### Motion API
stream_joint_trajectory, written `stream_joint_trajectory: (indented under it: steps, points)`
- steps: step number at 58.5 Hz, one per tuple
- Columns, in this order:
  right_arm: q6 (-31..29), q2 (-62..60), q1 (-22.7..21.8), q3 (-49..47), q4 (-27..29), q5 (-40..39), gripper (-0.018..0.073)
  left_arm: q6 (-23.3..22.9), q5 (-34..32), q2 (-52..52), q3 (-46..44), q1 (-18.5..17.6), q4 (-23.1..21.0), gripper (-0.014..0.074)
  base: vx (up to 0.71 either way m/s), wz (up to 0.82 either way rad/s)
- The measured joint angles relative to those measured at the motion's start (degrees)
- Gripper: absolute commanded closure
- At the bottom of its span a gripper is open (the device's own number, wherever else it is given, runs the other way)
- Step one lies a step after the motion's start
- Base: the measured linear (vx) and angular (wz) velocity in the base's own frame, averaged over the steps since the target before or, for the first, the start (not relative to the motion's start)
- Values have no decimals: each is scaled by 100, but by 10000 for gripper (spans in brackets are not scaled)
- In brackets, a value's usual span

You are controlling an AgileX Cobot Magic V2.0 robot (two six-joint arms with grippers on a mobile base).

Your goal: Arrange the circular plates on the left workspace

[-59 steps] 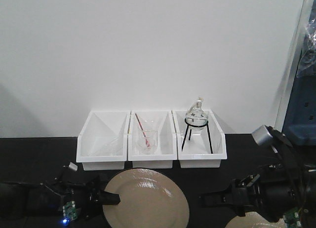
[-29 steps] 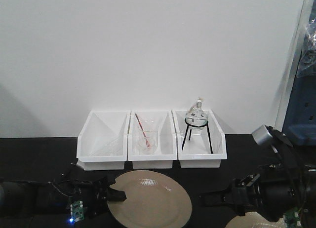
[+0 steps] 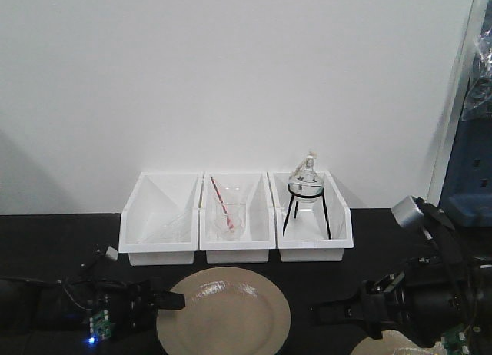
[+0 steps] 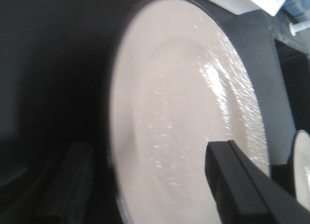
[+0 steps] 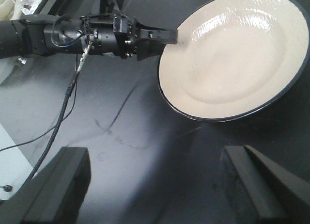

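The left gripper (image 3: pixel 175 300) stands astride the left rim of a round glossy beige plate (image 3: pixel 223 313) lying on the matte black benchtop (image 3: pixel 54 240) just before the middle white rectangular bin (image 3: pixel 236 217), while the right gripper (image 3: pixel 321 313), jaws apart and empty, hovers near a second matching plate (image 3: pixel 384 346).

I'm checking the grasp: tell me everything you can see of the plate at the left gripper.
The plate is round, with a glossy beige face and a thin dark rim; it looks ceramic, whole and bare. It appears to lie flat on the black benchtop, in front of the middle white bin, not touching it. The left gripper has one finger over its left rim; whether it clamps cannot be told.
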Motion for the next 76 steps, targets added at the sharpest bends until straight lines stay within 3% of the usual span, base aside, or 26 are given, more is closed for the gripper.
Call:
stream_joint_trajectory:
  steps: [9, 14, 23, 31, 39, 51, 57, 64, 76]
  points:
    - [0, 0, 0, 0, -8, 0, -26, -65, 91, -340, 0, 345, 499, 90, 0, 0]
    - [0, 0, 0, 0, -59, 0, -26, -464, 263, -596, 0, 550, 903, 162, 0, 0]
    - [480, 0, 0, -22, -487, -12, -26, -1200, 881, -1063, 0, 878, 1807, 388, 0, 0]
    - [1156, 11, -19, -194, -1064, 49, -24, -1474, 1428, -1530, 0, 972, 2446, 606, 0, 0]
    - [1604, 11, -563, -475, -1200, 603, -3, -1434, 1761, -2115, 172, 910, 2524, 601, 0, 0]
    - [1832, 42, -2294, -598, -1198, 1182, 16, -1306, 1692, -2921, 1178, 721, 2524, 597, 0, 0]
    - [1931, 220, -2854, -602, -1249, 1181, 16, -1176, 1561, -3294, 1796, 591, 2524, 597, 0, 0]
    - [1936, 615, -3126, -616, -1358, 1107, 16, -1028, 1485, -3753, 2538, 453, 2524, 597, 0, 0]
    - [1721, 1581, -3213, -627, -1631, 834, 16, -601, 1442, -4552, 3588, 423, 2554, 597, 0, 0]
